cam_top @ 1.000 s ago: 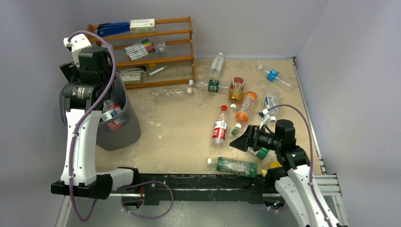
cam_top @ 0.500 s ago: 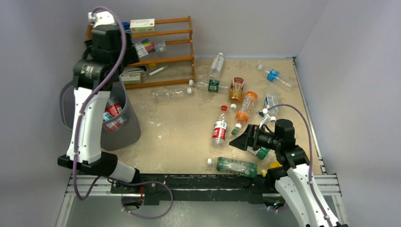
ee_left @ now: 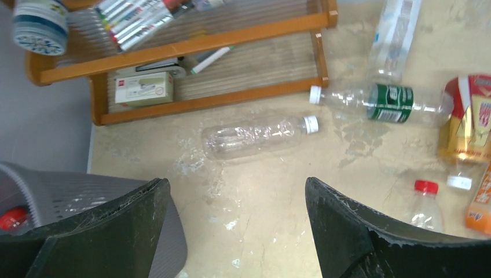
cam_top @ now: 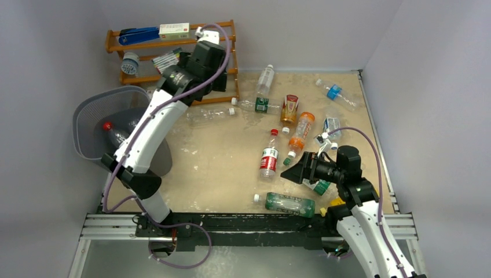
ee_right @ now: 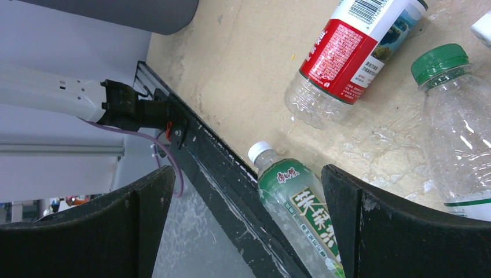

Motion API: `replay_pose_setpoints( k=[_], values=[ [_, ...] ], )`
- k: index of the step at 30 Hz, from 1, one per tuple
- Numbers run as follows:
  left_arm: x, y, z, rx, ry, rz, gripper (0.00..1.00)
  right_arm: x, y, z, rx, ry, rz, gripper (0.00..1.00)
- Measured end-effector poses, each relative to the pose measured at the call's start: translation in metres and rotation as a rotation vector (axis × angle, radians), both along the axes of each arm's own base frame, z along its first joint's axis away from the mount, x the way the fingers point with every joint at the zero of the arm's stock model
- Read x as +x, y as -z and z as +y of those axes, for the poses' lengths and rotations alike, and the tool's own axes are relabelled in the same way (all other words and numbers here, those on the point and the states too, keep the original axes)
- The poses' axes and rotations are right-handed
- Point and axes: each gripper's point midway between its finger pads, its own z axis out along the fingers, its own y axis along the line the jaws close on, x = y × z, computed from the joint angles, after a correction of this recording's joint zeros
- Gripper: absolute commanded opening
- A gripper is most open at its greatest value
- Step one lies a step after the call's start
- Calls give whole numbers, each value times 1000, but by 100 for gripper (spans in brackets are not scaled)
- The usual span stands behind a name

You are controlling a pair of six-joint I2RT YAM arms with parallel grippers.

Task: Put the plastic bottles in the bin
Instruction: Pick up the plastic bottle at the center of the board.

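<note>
**Left arm reaching for a bottle, both grippers empty**

We judge this to be the reach for the next bottle. The left gripper [ee_left: 234, 182] is released, its jaws spread with nothing between them. It hangs over the back-left part of the table [cam_top: 220, 168]. A clear bottle [ee_left: 255, 136] lies on its side just ahead of it, near the foot of the rack [ee_left: 231, 95].

The bin [cam_top: 87, 116] sits at the table's left edge, and we can see at least one red-capped bottle [cam_top: 107, 126] inside. The right gripper [ee_right: 248, 174] is also spread wide and empty. It is low near the front edge, over a green bottle [ee_right: 301, 220] lying along that edge. Many loose bottles [cam_top: 301, 132] lie across the right half of the table, so we think the job is well short of done.

Next, we would lower the left gripper onto the clear bottle, with the jaws across its body rather than its neck, then close and carry it to the bin. The bottle looks light and round, so it may roll or crush. The rack is close, so the fingers need to keep clear of it.
</note>
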Motion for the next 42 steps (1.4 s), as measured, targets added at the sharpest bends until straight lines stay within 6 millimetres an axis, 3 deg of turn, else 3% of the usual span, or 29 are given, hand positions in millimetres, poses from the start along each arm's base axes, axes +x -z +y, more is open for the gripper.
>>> replay_pose_setpoints(
  k=[3,10,19,22,30,38,42],
  values=[
    [6,26,-17,37,47,50,87,0,0,0,3,2,2,100],
    [25,94,-36,127,118,168,87,-1,-1,0,4,3,-1,100],
    [65,154,-62,163,206,224,85,-3,-1,-1,0,0,-5,100],
    [76,179,-56,147,230,264,85,-6,-1,-1,-3,-3,-7,100],
    [103,227,-12,149,183,345,85,-10,2,-2,-11,-7,0,100],
    [91,291,-14,193,238,461,85,-9,5,-3,-22,-11,20,100],
    [89,304,-14,209,251,467,85,-10,0,-5,-50,-18,31,100]
  ],
)
